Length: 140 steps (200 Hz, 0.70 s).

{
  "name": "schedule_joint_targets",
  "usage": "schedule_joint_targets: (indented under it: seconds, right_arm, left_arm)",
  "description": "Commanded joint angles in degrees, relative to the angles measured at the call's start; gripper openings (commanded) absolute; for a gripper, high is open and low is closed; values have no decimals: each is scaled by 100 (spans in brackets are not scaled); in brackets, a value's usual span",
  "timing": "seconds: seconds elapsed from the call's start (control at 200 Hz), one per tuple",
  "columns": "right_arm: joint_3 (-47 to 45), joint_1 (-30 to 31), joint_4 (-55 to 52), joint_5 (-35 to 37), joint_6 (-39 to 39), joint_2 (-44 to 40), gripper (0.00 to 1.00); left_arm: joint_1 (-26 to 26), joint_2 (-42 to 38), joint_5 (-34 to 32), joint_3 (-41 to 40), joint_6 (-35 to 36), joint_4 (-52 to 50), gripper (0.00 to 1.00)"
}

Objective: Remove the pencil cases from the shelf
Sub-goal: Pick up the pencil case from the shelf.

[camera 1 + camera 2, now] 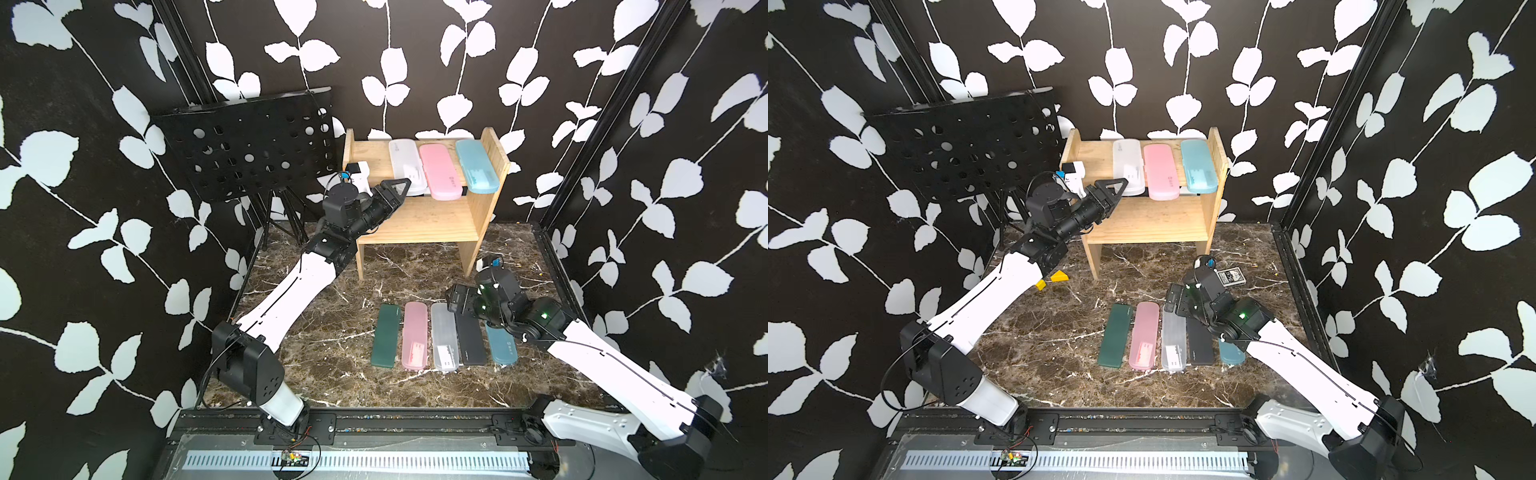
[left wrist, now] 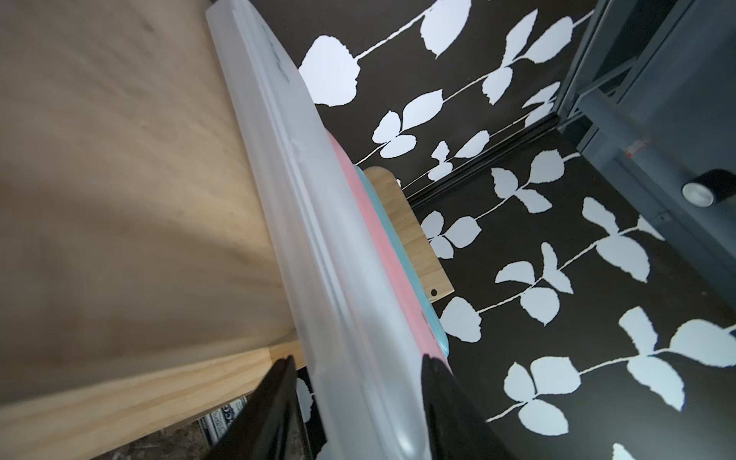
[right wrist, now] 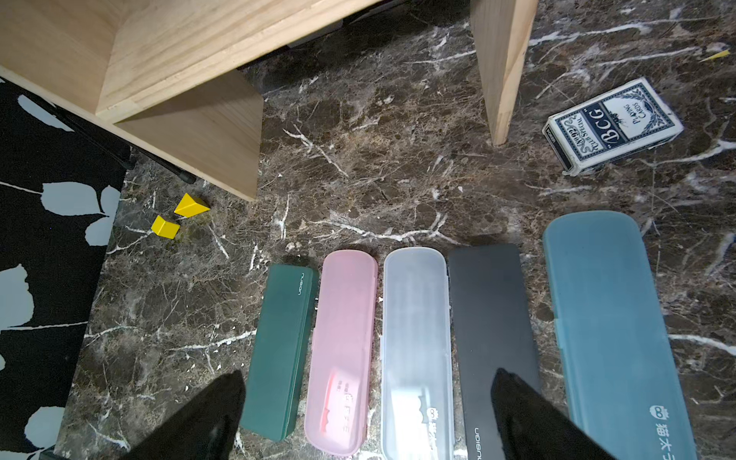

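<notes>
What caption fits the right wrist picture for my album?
Five pencil cases lie in a row on the marble tabletop under the open right gripper.

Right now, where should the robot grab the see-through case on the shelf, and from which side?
Take the frosted clear case by its near end, coming from the open front of the shelf. That end sticks out past the upper board's edge, so one finger fits above and one below its thin flat body. The pink case crowds its long side. The left pincer straddles that end.
</notes>
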Motion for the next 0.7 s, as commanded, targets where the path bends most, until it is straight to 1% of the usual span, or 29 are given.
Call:
schedule_joint_targets:
  seconds: [0.0, 0.035, 0.12, 0.195, 0.23, 0.295, 0.34, 0.44, 0.545, 0.695]
  right_arm:
    - [-162, -46, 143, -39, -74, 13, 100]
    - [-152, -42, 142, -41, -73, 10, 99]
    - [-153, -40, 147, -52, -73, 14, 99]
    - [-160, -41, 140, -61, -73, 10, 100]
    - [-156, -42, 133, -60, -77, 10, 100]
    - [-153, -45, 138, -72, -73, -4, 99]
    - [-127, -43, 132, -49, -77, -8, 99]
    - [-27, 62, 172, -29, -184, -36, 100]
    - [319, 405, 51, 452, -390, -43, 99]
    - [861, 1068, 93, 1033, -733, 40, 99]
  left_arm:
    - [5, -72, -55, 75, 31, 103, 39]
    - [6, -74, -63, 52, 36, 121, 38]
    - [5, -74, -93, -1, 10, 151, 28]
    - [5, -74, -97, -44, -8, 196, 25]
    - [5, -83, -98, -54, -10, 200, 22]
    - [5, -115, -106, -102, 3, 209, 11]
    - [10, -155, -157, -182, 33, 258, 0]
    - [36, -292, -252, -346, 322, 359, 0]
    - [67, -564, -249, -539, 910, 293, 0]
    - [67, -1401, -338, -1501, 1948, 741, 0]
